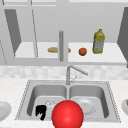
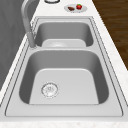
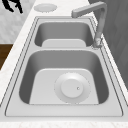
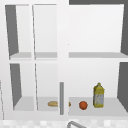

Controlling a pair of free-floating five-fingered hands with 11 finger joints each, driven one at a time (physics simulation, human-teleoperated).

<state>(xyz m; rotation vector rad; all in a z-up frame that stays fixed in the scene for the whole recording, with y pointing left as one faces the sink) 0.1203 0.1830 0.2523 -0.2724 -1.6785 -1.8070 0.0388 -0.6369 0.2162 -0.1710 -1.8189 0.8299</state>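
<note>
A black left hand hangs low at the front edge of the double sink, over the left basin near its drain, fingers pointing down and loosely curled, with nothing visibly in its grasp; in the right side view a hand floats out past the counter's far corner, beside a small white plate. A large red ball sits in front of the divider between the basins, just beside the hand but seemingly not touching it. A white plate lies flat in the right basin, and the faucet swings out over that side. If the ball is what the hand is after, a wide, spread grip across its middle looks wiser than a fingertip pinch, since a smooth sphere would likely roll away. In the open cabinet above stand a yellow bottle, an orange-red fruit and a bread roll; the bottle's label cannot be read.
</note>
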